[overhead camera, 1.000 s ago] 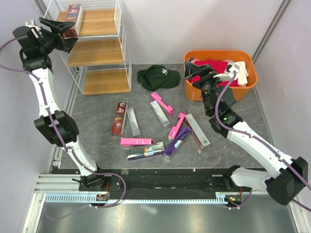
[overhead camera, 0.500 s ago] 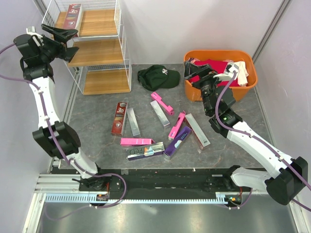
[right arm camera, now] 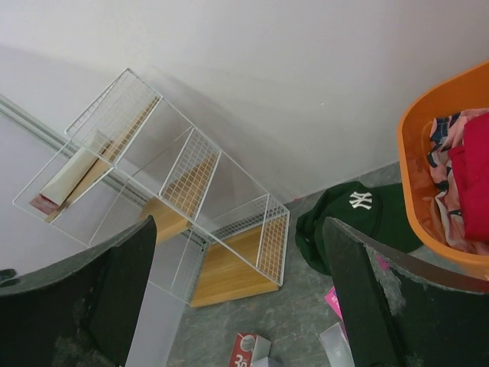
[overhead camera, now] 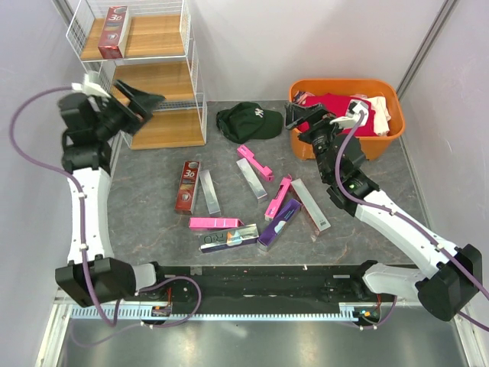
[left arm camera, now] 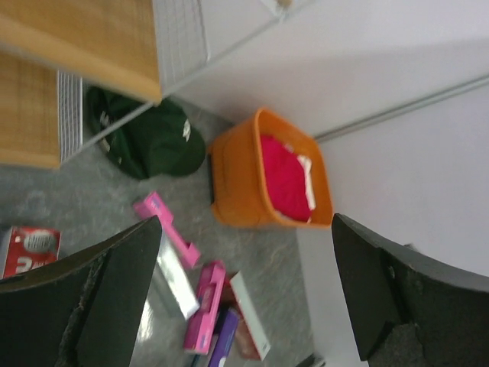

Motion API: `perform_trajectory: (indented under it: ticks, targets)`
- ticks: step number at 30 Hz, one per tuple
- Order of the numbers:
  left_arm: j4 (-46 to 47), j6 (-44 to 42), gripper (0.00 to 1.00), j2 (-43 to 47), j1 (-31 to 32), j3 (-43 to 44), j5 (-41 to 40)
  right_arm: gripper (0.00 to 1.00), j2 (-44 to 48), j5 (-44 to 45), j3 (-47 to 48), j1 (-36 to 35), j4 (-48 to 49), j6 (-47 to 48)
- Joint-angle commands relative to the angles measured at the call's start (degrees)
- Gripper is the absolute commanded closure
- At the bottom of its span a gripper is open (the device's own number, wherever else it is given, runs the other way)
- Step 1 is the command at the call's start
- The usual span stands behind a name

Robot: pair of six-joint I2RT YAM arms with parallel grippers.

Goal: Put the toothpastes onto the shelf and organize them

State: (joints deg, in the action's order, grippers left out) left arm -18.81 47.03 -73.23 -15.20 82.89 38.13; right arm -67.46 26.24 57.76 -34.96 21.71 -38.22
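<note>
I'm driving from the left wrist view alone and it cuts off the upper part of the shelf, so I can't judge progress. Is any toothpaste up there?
Observer: Yes. One dark red box lies on the top board of the shelf, at its left end.
Operator: Is the right arm carrying one?
Observer: No. The right gripper is open and empty, raised beside the orange tub.
Operator: My own finger hides the near floor. Is anything there?
Observer: A holographic box lies nearest the arm bases, right against a pink box.
</note>
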Motion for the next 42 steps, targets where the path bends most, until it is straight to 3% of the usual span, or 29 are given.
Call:
perform_trajectory:
  ticks: [1, 5, 16, 30, 42]
  targets:
    - [-8.3, -13.0, 0.0, 2.0, 7.5, -7.8, -10.3, 0.02, 0.7, -1.4, -1.2, 0.3, -1.3, -0.8]
    - [-12.1, -16.0, 0.0, 2.3, 16.7, -13.1, -25.2, 0.02, 0.9, -1.6, -1.3, 0.2, -3.1, -0.5]
    - [-16.3, -16.0, 0.04, -3.2, 23.9, -23.8, -45.4, 0.02, 0.9, -3.8, -2.1, 0.3, -6.3, -0.1]
    - [-9.8, -17.8, 0.09, -8.4, 24.0, -30.7, -40.0, 0.02, 0.5, -5.0, -1.5, 0.3, -7.1, -0.3]
    - [-6.5, -17.8, 0.21, -15.2, 25.0, -33.9, -43.1, 0.02, -0.7, -5.1, -0.8, 0.3, -7.7, 0.2]
